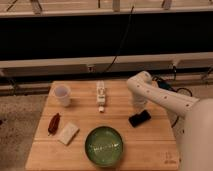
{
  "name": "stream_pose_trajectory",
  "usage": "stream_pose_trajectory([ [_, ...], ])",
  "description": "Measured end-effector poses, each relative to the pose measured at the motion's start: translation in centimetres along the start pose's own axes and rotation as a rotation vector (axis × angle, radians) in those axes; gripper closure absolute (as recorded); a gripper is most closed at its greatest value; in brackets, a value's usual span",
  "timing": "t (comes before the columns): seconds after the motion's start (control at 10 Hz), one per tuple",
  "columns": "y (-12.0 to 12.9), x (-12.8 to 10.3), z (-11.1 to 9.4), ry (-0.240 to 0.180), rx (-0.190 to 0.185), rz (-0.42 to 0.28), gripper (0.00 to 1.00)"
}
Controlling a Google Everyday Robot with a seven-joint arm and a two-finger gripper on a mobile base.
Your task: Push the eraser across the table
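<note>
The eraser [139,118], a flat black oblong slab, lies on the right half of the light-wood table [150,145], turned at a slant. My white arm comes in from the right, bends at a rounded elbow and points down. The gripper [138,104] hangs just behind and above the eraser's far edge. Whether it touches the eraser cannot be told from this angle.
A green bowl [104,145] sits at the front centre, left of the eraser. A pale cream block [68,133] and a dark red oblong thing [53,123] lie front left. A white cup [62,95] stands back left, and a small white object [101,93] back centre.
</note>
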Motion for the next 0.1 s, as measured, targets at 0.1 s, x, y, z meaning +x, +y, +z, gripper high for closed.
stream_pose_trajectory([
  [0.1, 0.08, 0.08, 0.03, 0.000, 0.000, -0.002, 0.99],
])
